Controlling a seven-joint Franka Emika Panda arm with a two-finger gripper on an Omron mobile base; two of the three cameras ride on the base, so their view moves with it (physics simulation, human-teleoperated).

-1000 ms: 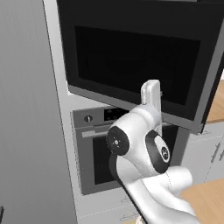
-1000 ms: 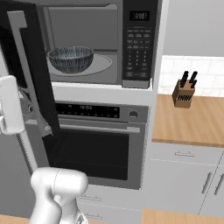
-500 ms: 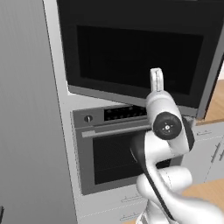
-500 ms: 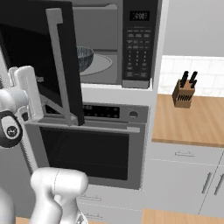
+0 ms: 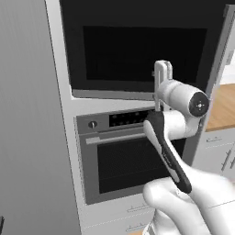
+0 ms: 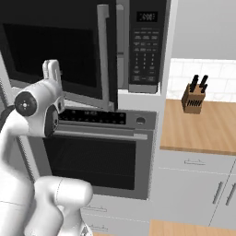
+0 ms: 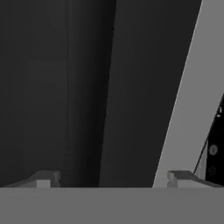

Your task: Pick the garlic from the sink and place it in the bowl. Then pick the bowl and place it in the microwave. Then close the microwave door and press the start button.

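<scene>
The microwave door [image 6: 60,55] stands nearly shut, with only a narrow gap left along its handle side. Its long vertical grey handle [image 6: 103,55] sits just beside the keypad strip [image 6: 145,50] of the microwave [image 6: 147,83]. In the left base view the door's dark glass window [image 5: 142,53] faces the camera almost squarely.

The gripper [image 7: 113,177] is right up against the outer face of the door, low on the panel and towards its handle side. Its fingers [image 7: 43,178] stand wide apart with nothing between them. In the hand view the black door panel [image 7: 87,87] lies directly ahead, and the grey trim along the door's bottom edge slants up on the right, above the right fingertip. Whether the fingertips actually touch the door I cannot tell. In the base views the white hand [image 5: 163,78] rises in front of the door's lower edge, above the oven [image 6: 92,152] with its horizontal bar handle.

A small display [image 6: 148,17] at the top of the keypad shows pale digits, and the key labels below it are too small to read. A knife block [image 6: 193,97] stands on the wooden counter [image 6: 203,129] to the right.
</scene>
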